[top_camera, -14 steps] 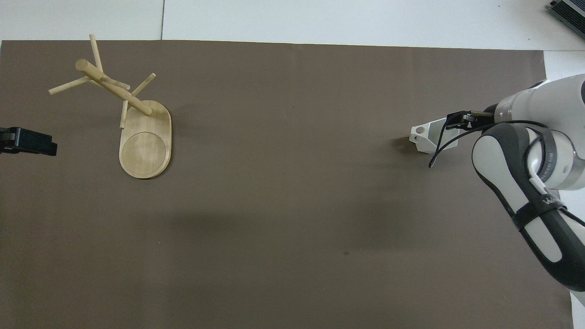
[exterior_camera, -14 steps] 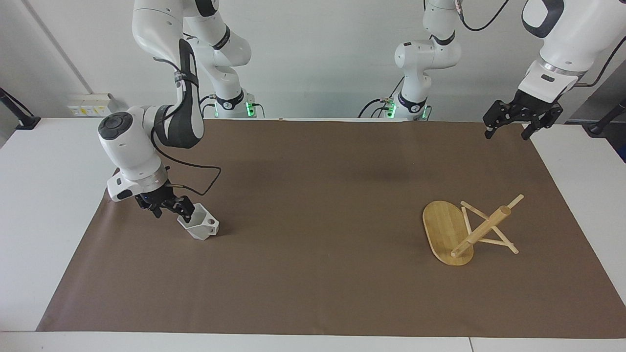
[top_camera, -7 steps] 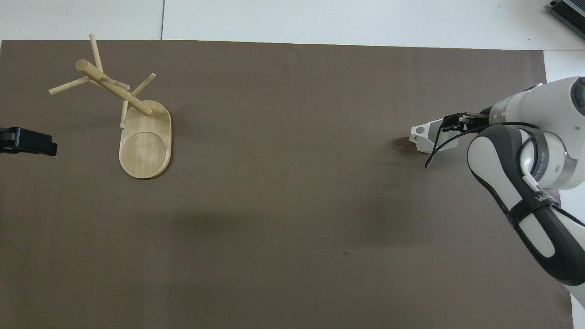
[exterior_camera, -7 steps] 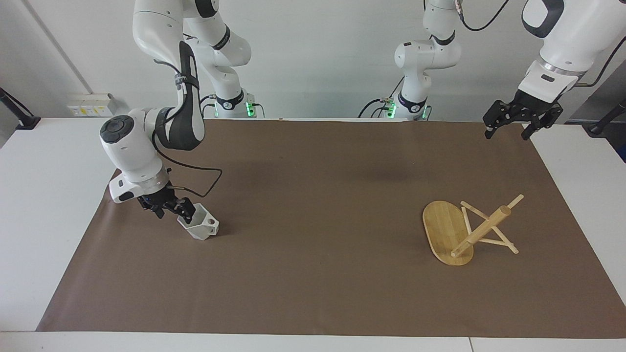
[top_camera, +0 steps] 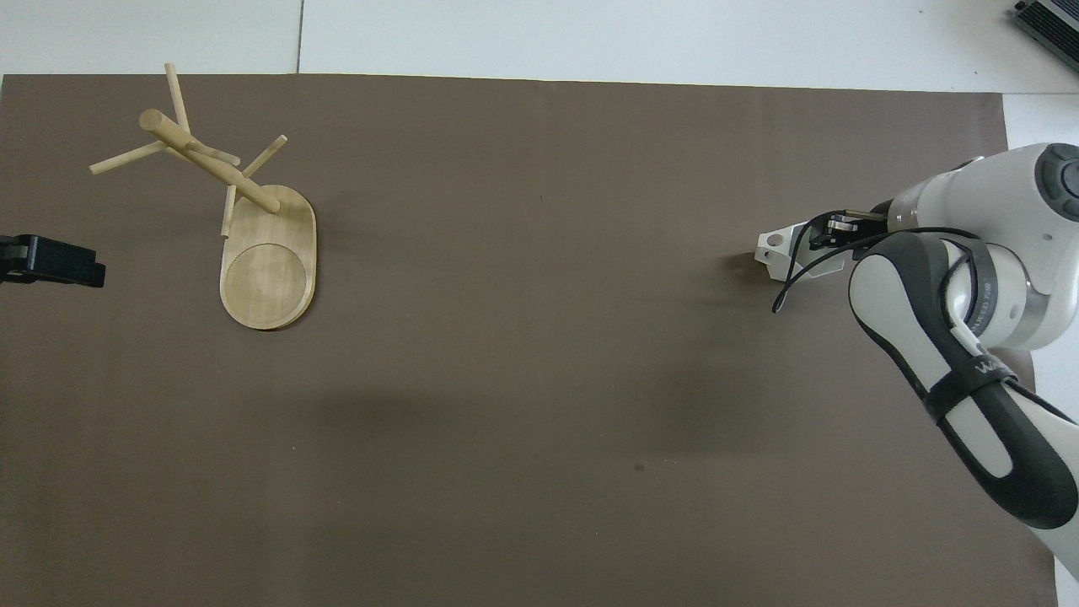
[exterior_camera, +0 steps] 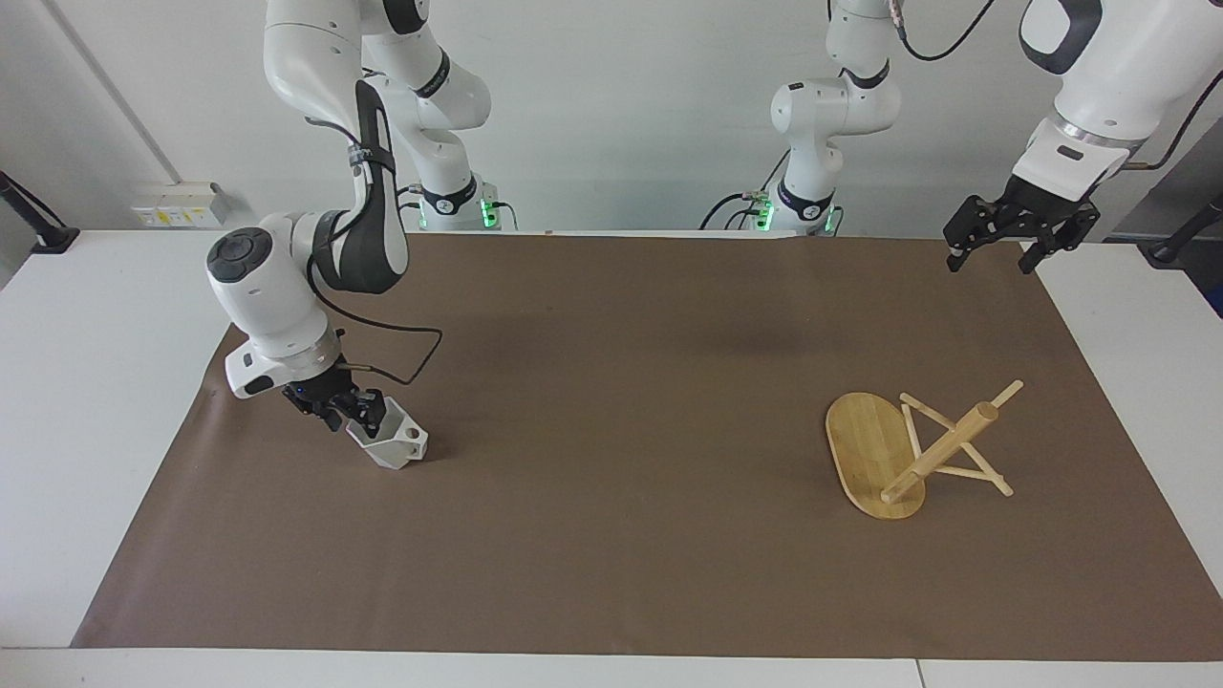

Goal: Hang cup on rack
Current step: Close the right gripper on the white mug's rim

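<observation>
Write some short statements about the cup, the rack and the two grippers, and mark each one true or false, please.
1. The cup hangs on a peg of the rack. False: it stands on the brown mat, toward the right arm's end of the table.
2. The right gripper is at the cup's rim. True.
3. The rack stands toward the left arm's end of the table. True.
4. The left gripper holds the rack. False: it waits in the air, well apart from the rack, with nothing in it.
5. The cup's handle, with its round hole, points away from the right gripper. True.
6. The rack lies flat on its side. False: it rests on its oval base.
</observation>
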Tool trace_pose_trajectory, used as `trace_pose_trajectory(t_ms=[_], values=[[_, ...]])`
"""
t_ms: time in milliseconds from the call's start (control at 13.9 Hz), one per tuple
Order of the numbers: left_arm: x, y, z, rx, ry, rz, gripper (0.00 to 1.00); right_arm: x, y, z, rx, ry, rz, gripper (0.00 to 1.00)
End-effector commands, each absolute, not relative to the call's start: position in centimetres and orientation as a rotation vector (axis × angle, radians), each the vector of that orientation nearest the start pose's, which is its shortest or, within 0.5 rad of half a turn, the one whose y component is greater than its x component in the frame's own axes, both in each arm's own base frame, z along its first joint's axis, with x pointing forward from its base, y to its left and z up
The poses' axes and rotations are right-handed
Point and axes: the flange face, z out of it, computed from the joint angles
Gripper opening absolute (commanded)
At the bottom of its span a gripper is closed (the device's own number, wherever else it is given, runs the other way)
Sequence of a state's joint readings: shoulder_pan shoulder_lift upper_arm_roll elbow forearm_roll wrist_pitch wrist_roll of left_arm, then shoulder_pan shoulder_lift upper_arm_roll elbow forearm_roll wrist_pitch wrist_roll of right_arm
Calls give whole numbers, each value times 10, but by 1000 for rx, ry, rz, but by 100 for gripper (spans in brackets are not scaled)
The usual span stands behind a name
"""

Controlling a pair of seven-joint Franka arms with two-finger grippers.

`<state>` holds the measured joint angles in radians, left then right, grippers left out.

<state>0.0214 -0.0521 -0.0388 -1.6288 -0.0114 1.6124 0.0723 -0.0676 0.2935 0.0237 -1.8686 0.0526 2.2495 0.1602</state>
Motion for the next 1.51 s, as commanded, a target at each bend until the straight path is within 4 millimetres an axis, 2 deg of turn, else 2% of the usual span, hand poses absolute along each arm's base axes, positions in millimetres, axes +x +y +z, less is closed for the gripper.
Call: trace_pose_trajectory(t_ms=[0, 360, 432, 577, 793, 937, 1081, 1225, 1441], values=[[536, -10, 631, -3127, 130, -57, 100, 628, -16, 368, -3039, 417, -106, 51], [536, -10, 631, -3127, 130, -57, 100, 628, -17, 368, -3041, 414, -106, 41], [536, -10, 631, -3127, 130, -57, 100, 628, -17, 368, -3041, 409, -107, 37], [537, -11, 632, -3127, 132, -67, 100, 628, -18, 367, -3042, 404, -105, 22], [537, -11, 632, -3126, 139, -74, 100, 629, -18, 369, -3042, 404, -109, 9], [537, -16, 632, -3126, 144, -72, 100, 629, -18, 370, -3042, 404, -112, 8], [537, -18, 633, -3126, 154, -74, 100, 630, -18, 370, -3041, 404, -114, 1], [536, -20, 634, -3126, 154, -74, 100, 630, -17, 372, -3041, 401, -111, 0], [533, -21, 637, -3127, 154, -69, 100, 633, 1, 386, -3037, 363, -80, 0]])
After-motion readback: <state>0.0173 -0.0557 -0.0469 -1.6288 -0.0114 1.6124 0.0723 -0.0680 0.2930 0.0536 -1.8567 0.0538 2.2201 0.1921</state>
